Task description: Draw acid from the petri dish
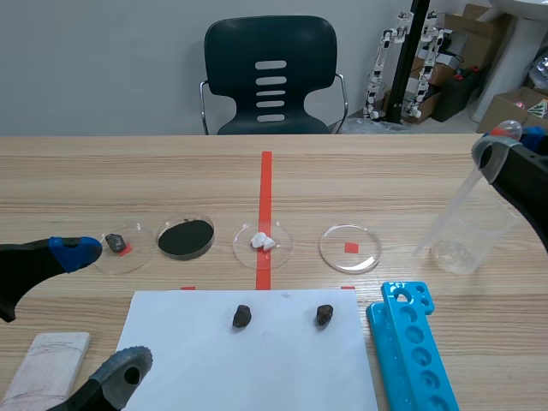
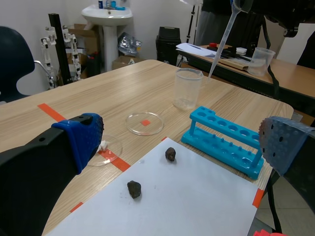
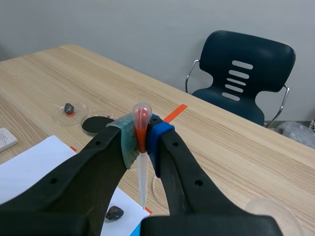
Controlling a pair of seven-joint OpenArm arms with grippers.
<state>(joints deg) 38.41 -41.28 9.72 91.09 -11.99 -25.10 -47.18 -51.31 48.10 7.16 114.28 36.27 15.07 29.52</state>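
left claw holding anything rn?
No: the left claw is open with nothing between its fingers; the pipette is clamped in the right claw.

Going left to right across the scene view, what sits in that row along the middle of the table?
dish with a small dark rock → dish of black powder → dish with white bits → clear dish over a red mark → clear plastic beaker

The left gripper hangs wide open, low at the left edge of the white sheet; the right gripper, raised well right of it, clamps a pipette.
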